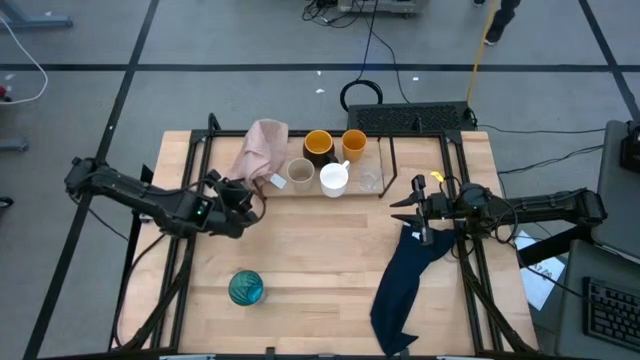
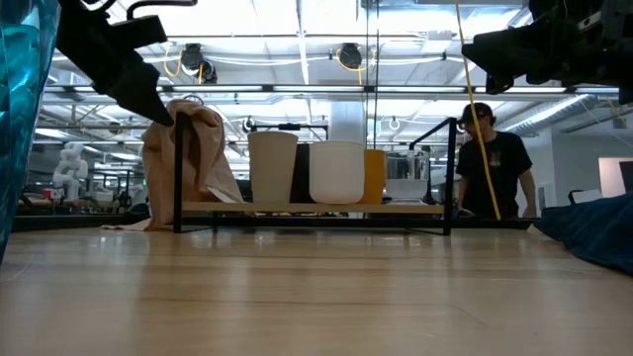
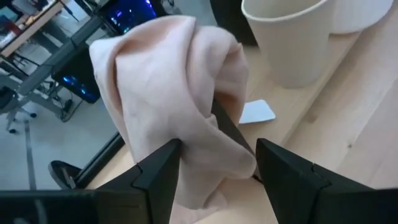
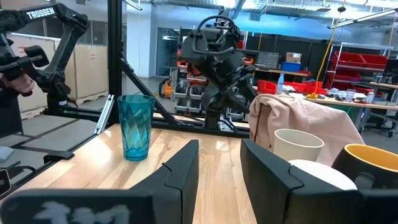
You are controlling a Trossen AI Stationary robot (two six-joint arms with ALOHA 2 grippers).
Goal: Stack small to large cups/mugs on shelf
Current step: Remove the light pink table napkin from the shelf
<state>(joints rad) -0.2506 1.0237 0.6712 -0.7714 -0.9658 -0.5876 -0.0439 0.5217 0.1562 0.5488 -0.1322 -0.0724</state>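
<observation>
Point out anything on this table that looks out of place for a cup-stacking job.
A pink cloth hangs over the left end of the shelf, crowding the beige cup. A navy cloth sprawls over the table's right side. The teal glass stands alone near the front, far from the other cups.

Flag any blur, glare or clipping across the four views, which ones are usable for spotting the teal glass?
High view: evenly lit, sharp, teal glass clear. Low view: glass fills the left edge, cropped and blurred; ceiling lights glare behind the shelf. Left wrist view: pink cloth fills the picture, no glass. Right wrist view: glass sharp, near fingers blurred.
</observation>
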